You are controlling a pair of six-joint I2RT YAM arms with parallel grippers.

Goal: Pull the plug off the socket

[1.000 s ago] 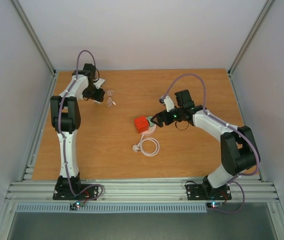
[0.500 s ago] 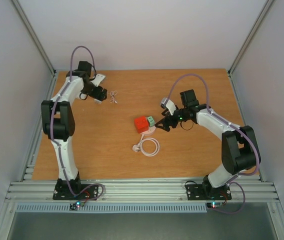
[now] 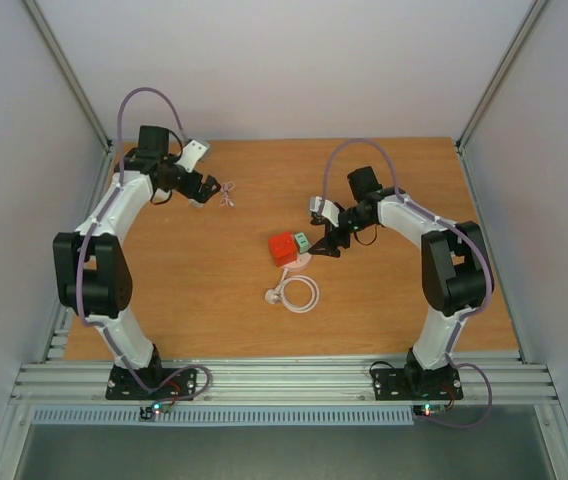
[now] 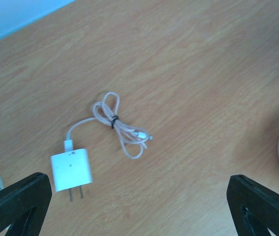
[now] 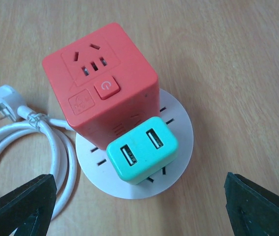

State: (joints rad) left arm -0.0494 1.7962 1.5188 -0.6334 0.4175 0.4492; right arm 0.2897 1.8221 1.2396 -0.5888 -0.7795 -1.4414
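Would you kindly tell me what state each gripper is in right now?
Left gripper: open, holding nothing.
Right gripper: open, holding nothing, near the small teal plastic USB plug.

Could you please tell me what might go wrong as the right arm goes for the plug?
The teal USB adapter sits right beside the red cube, so the open right gripper may catch both. Nothing pins the round socket; it could lift with the plug, as the left gripper hovers far off over the white charger.

I saw the socket [image 5: 181,125] was pale pinkish-white; the cube [image 5: 100,93] was red; the adapter [image 5: 142,150], mint-green; the cord [image 5: 67,164] and the charger [image 4: 70,169] were white; the desk [image 5: 237,73] showed orange-brown wood grain.
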